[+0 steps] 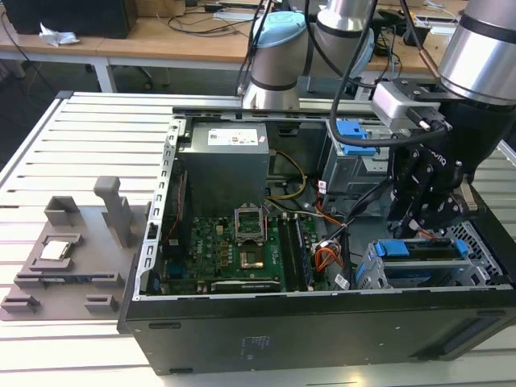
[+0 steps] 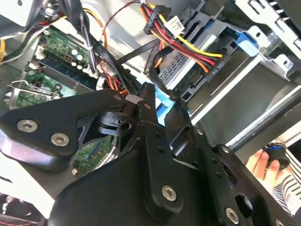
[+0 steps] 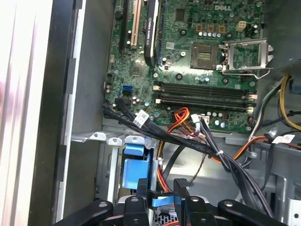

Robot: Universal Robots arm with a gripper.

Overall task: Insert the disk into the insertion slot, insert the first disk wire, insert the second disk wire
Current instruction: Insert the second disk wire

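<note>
The disk [image 1: 419,248] lies in its bright blue carrier inside the insertion slot [image 1: 369,276], the low perforated grey cage at the near corner of the open case on the exterior view's right. My black gripper [image 1: 419,232] stands straight over it. In both wrist views the fingers close on a strip of the blue carrier [image 3: 162,200] [image 2: 164,110], with the gripper [image 3: 162,190] [image 2: 161,100] around it. More of the carrier [image 3: 136,165] shows behind the cage rim [image 3: 108,140]. A red, yellow and black wire bundle [image 2: 188,40] ends in a free black plug [image 2: 159,9].
The motherboard [image 1: 234,246] covers part of the case floor, with a grey power supply [image 1: 224,157] behind it. A taller grey cage with a blue latch [image 1: 355,137] stands behind my gripper. Black cables [image 3: 188,143] cross near the slot. A grey fixture [image 1: 72,258] lies on the table. A person's hand [image 2: 263,162] is near.
</note>
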